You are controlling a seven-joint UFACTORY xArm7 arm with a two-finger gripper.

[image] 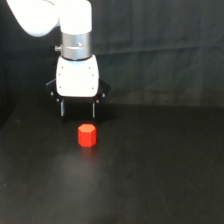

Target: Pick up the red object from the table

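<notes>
Red object point(87, 135), a hexagonal block, stands upright on the table point(150, 175).

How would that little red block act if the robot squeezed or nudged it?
The red object looks solid with flat sides, so it probably stays stiff when squeezed. It stands on a flat end on the table, so a nudge would likely slide it, not roll it. Its matte surface suggests little slipping in the gripper.

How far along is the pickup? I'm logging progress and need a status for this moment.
Done: the gripper hangs low with its fingers apart, close to the red object. In hand: nothing; the block stands free on the table, just in front of the fingertips, not between them. Left: closing around it, then lifting.
</notes>
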